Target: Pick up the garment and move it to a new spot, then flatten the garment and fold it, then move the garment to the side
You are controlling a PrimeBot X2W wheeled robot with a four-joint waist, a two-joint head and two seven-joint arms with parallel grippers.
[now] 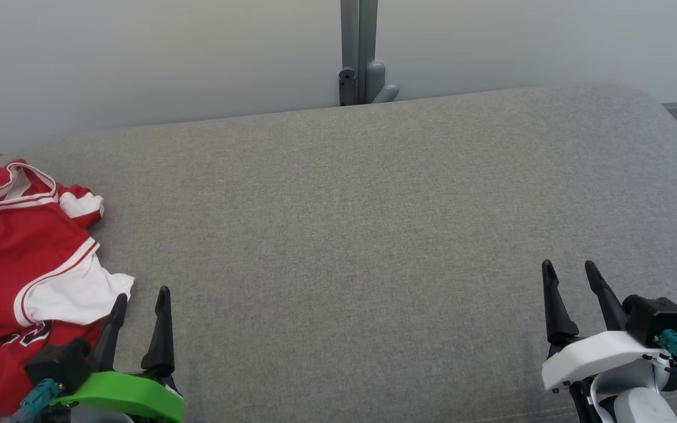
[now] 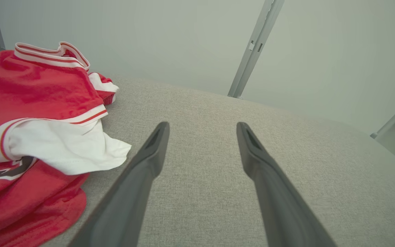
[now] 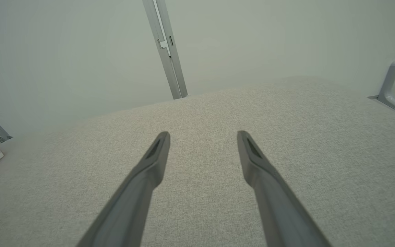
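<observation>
Seeming limp and light, the garment [image 1: 15, 247] offered its white sleeve [image 1: 74, 296] just beside the left gripper [image 1: 142, 293], spread wide and empty like the right gripper [image 1: 568, 264].

Desk [image 1: 374, 200]: grey woven fabric top, rounded far corners.
Holds one jersey [image 1: 9, 247]: red, white striped trim, white sleeves, dark lettering; lies crumpled at the left edge.

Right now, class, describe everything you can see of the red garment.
The garment is a red jersey of soft cloth, with red-and-white striped trim at collar and armholes, a white part spilling out, and dark white-edged lettering partly hidden. It lies crumpled at the left end of the grey fabric surface. The open left gripper stands beside it, not holding it.
</observation>
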